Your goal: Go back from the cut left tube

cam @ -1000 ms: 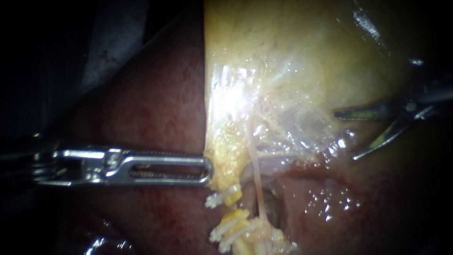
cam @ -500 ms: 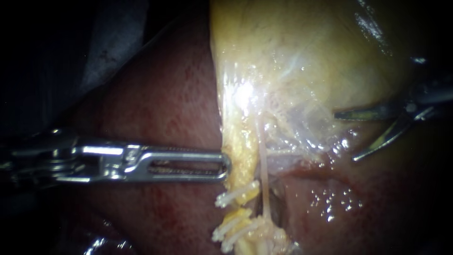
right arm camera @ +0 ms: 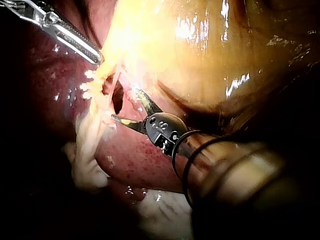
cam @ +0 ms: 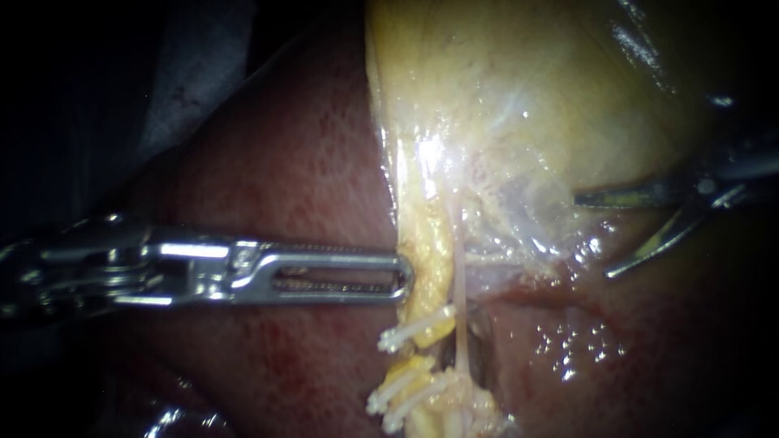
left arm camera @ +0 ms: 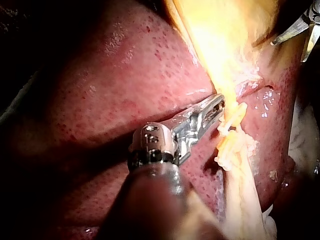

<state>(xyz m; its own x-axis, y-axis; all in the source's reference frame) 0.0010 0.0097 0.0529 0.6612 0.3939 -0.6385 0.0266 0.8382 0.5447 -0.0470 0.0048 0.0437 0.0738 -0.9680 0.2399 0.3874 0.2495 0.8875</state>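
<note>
dark red liver lobe: fine paler speckle all over, wet white glints. glossy yellow gallbladder sac: whitish translucent film along its lower edge. ribbed white clips on yellow tube stumps. bright silver slotted left instrument. dark grey right instrument, yellow tint on its blades.
</note>
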